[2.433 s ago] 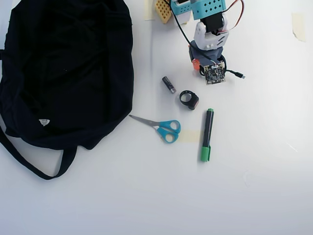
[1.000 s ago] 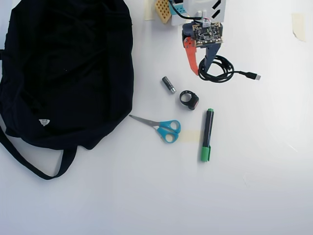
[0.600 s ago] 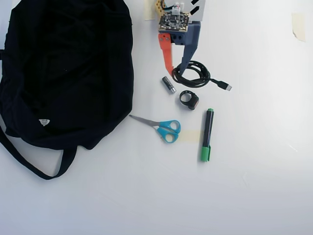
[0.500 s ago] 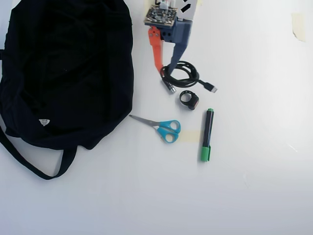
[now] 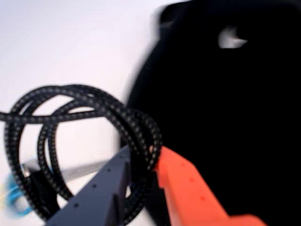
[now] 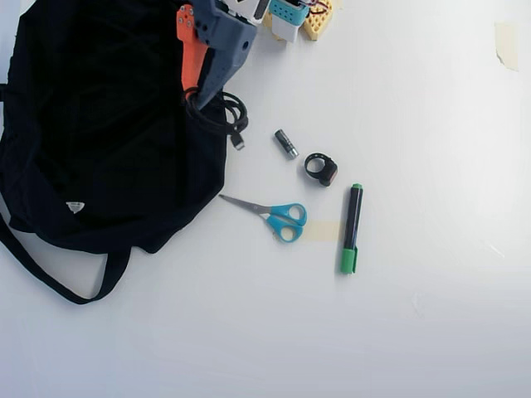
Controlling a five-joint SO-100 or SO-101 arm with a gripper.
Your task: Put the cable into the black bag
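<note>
The hand (image 6: 192, 89) grips the cable (image 6: 226, 116) by its coil, which hangs at the right edge of the black bag (image 6: 99, 133), tail over the desk (image 6: 431, 315). Advice: carry further over the bag's middle before releasing. White desk also holds scissors (image 6: 278, 216), a marker (image 6: 352, 228).

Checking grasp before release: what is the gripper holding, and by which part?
The gripper is shut on the cable, pinching the strands of its coil at one side; the plug tail hangs free.

Claw (image 6: 193, 91): one orange finger, one slate-blue.
</note>
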